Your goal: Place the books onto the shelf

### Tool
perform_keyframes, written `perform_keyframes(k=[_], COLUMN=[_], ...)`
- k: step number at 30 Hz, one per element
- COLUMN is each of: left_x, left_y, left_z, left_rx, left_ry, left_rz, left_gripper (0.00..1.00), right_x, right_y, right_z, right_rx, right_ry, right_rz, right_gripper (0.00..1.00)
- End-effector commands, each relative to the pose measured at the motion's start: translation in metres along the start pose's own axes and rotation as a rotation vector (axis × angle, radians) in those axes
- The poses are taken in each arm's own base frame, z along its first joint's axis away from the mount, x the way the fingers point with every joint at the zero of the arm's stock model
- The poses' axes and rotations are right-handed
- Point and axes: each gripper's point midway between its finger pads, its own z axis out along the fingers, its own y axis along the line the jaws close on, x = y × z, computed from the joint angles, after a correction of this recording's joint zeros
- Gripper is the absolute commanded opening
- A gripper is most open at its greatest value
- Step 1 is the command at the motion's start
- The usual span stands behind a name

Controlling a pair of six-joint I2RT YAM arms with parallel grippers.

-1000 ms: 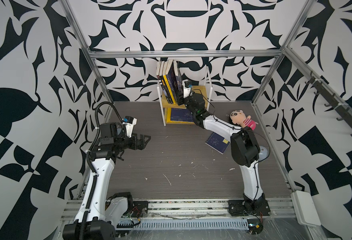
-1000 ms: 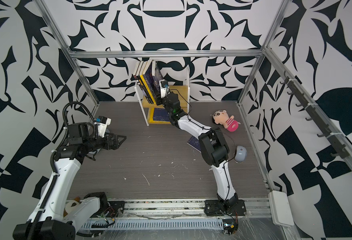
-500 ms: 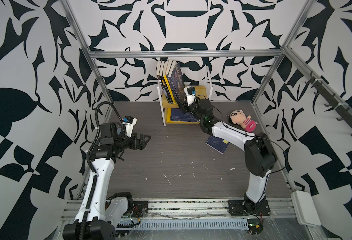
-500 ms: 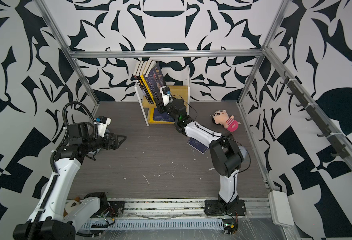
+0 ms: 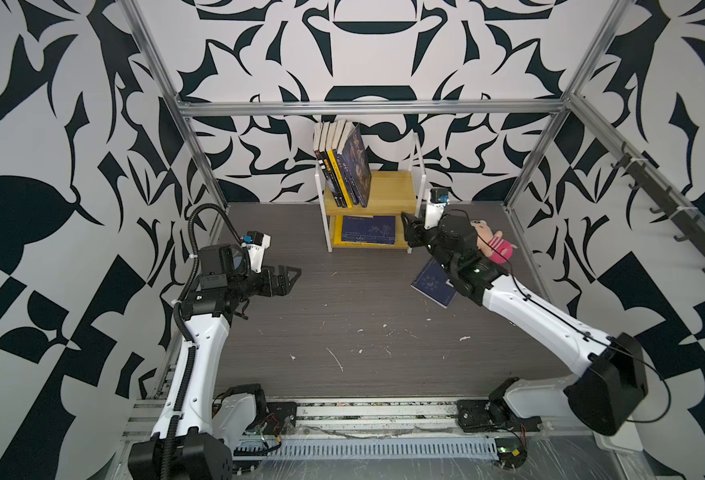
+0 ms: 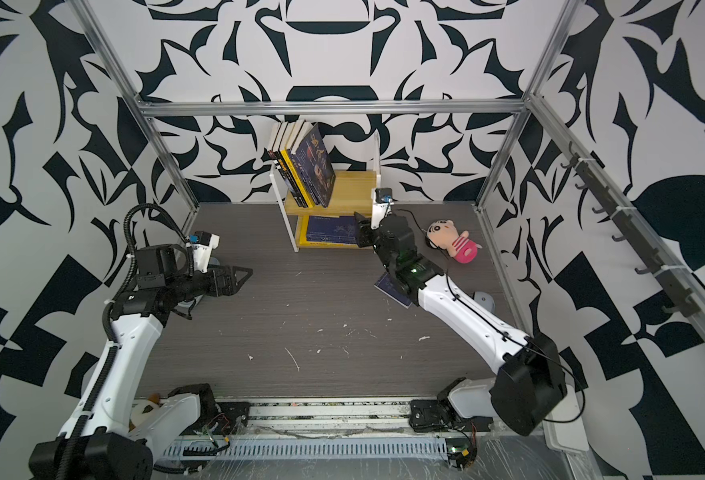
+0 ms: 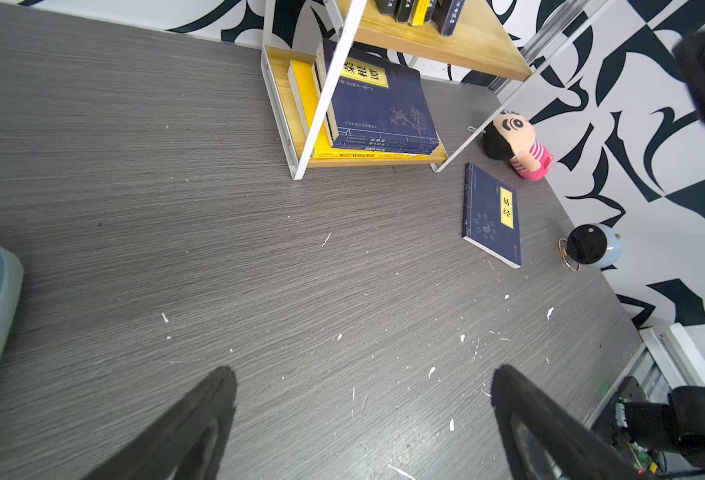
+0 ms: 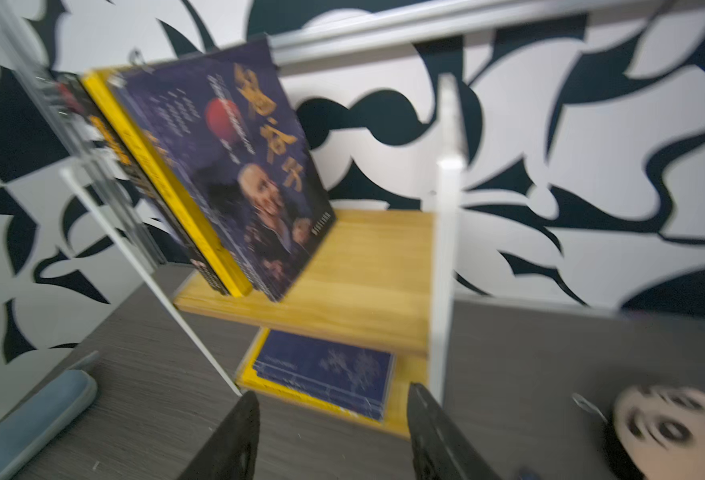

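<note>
On wooden shelf (image 5: 390, 192), thin paperbacks (image 5: 355, 166)

Robotics lab cell: aluminium framing (image 5: 367, 109), patterned walls (image 5: 51, 124), two rail-mounted arms (image 5: 201, 345).

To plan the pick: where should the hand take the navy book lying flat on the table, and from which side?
Probably the short edge away from the shelf, coming from above. The navy book lies flat, cover up, so only thin edges offer a grip, and the doll crowds the far end.
</note>
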Motion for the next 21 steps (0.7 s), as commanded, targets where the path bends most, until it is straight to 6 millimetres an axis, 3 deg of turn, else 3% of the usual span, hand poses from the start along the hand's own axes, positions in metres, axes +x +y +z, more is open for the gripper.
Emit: perform_keyframes(k=[1, 7, 13, 17, 21], left_x=[0.001, 0.001, -0.002, -0.004, -0.003], left_y=[0.002, 0.006, 0.008, 0.009, 0.010], left_z=[0.002, 0.003, 0.002, 0.003, 0.004], left_rx=[0.010, 0.004, -0.002, -0.004, -0.007], left_ry=[0.000, -0.004, -0.010, -0.014, -0.010], left_rz=[-0.039, -0.065, -0.091, -0.115, -0.124], left_gripper=[0.99, 0.99, 0.99, 1.00, 1.00], right_x=[0.052, 0.102, 0.158, 0.187, 0.213], right_y=[-0.062, -0.137, -0.199, -0.223, -0.229], right_z=[-0.016, -0.020, -0.003, 0.011, 0.028], right_rx=[0.217, 0.414, 0.557, 0.607, 0.591], right_ry=[0.157, 0.285, 0.444, 0.498, 0.551], right_rz=[0.103, 0.143, 0.202, 0.256, 0.281], right_gripper=[0.59, 0.58, 0.60, 0.62, 0.67])
